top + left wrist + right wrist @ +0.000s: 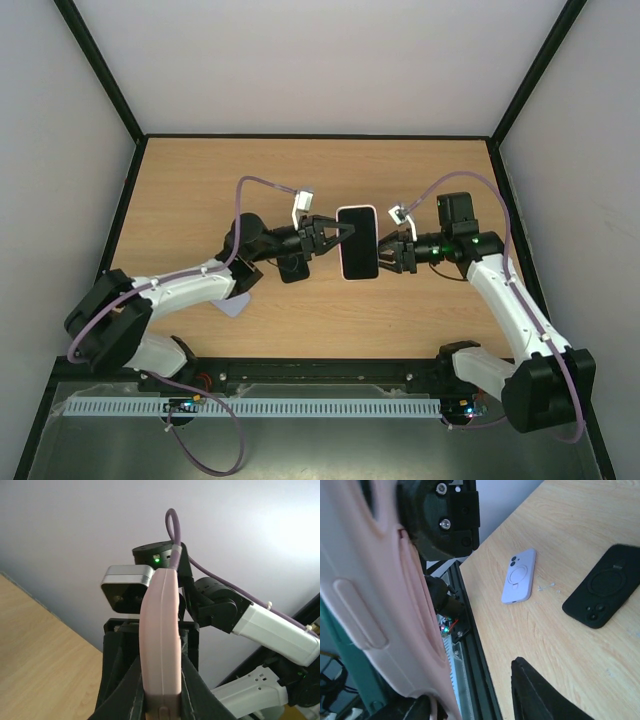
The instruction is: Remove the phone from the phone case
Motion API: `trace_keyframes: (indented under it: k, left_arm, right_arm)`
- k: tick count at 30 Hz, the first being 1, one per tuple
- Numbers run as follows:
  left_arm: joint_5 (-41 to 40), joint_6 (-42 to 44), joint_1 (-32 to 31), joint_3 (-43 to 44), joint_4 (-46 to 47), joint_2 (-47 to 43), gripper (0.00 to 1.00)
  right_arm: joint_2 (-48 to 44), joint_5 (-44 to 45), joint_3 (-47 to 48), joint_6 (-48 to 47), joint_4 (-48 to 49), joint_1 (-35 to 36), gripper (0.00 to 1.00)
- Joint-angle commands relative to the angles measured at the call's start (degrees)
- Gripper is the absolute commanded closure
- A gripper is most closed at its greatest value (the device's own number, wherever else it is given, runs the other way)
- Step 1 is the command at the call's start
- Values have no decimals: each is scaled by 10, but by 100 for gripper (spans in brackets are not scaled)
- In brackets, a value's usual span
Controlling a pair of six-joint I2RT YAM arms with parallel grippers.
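1. Lilac smooth phone case (519, 576): a rounded rectangle lying back-up on the pale wood-grain laminate desk (200, 190), nearest the arm bases. Whether it is empty cannot be told.

2. Matte black phone case (604, 586): same form, ring motif and camera cut-outs uppermost, flat on the desk just beyond the lilac one.

3. Left end effector (340, 235): black, two-fingered, clenched on the left long edge of the pink soft-touch phone case (161, 630), which has a rounded rim and raised side buttons.

4. Glossy dark-screened phone (358, 243): seated in the pink case, screen up, held aloft over mid-desk between the two arms. Its long axis runs near-to-far, crosswise to both end effectors.

5. Right end effector (390, 255): released, with the fingers parted and one standing clear of the case's right long edge. It is as near to the phone as the left one. Judged the free one for prising phone and case apart.
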Motion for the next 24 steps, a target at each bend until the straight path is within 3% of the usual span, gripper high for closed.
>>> trace_keyframes:
  k: [1,5,7,9,10,11,13,19,24]
  left_arm:
    - [26,-24,-36,-15,-38,67,97]
    - [-57,27,-34,6,-106,65,97]
    - [-104,44,-33,14,-134,52,94]
    - [-151,67,-34,25,-175,37,78]
    - [-177,75,-33,32,-199,27,62]
    - [-215,86,-33,37,-217,19,53]
    - [-281,98,-33,44,-257,-1,43]
    - [-422,124,-39,37,-328,-56,31]
    - [-501,161,-86,18,-345,-52,30]
  right_arm:
    - [-25,-34,-14,61,137,16,73]
    - [-38,9,-17,42,100,15,97]
    - [-42,17,-28,69,114,15,98]
    - [-46,45,-45,114,145,15,98]
    - [-49,63,-54,139,156,14,98]
    - [-52,75,-61,145,159,13,98]
    - [-59,108,-77,176,175,10,98]
    - [-61,207,-105,259,213,3,98]
    - [-34,326,-112,305,222,2,98]
